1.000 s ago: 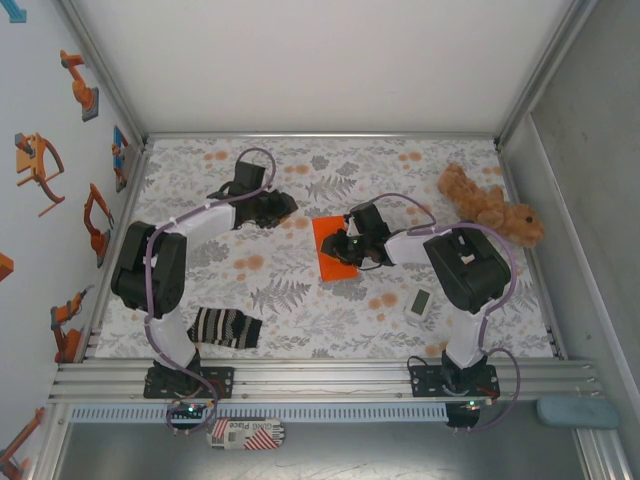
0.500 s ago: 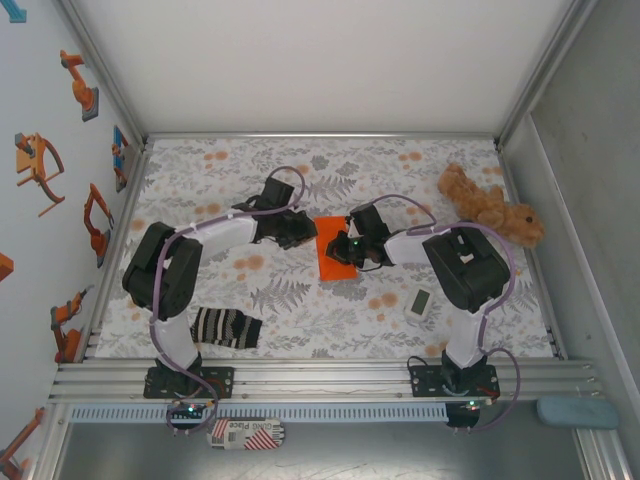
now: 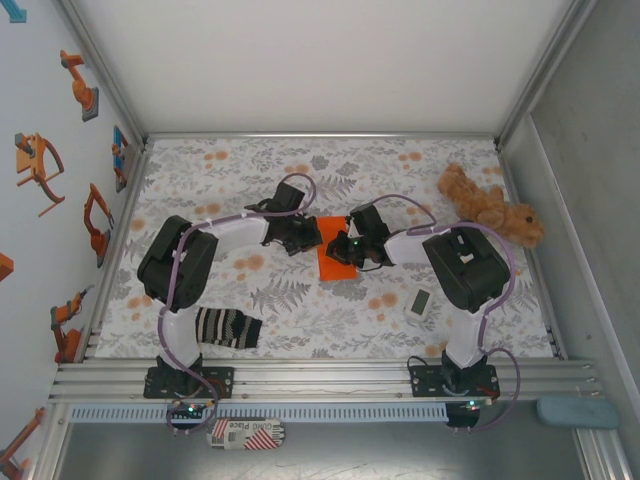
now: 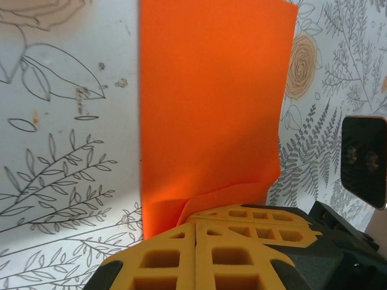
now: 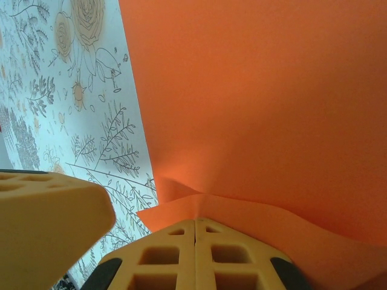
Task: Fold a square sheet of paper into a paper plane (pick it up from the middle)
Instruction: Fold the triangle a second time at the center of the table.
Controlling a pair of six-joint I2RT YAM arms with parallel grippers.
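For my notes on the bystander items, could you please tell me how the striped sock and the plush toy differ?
The sock is black-and-white striped; the plush toy is brown. The sock lies flat, while the plush toy is bulky. The sock sits near-left and the plush toy far-right. Both rest on the floral table cover, apart from the orange paper.

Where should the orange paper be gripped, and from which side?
Probably at its side edges, low from either side: the orange paper lies flat and thin, so only a lifted edge fits a gripper. Only the right gripper pinches a raised bit now.
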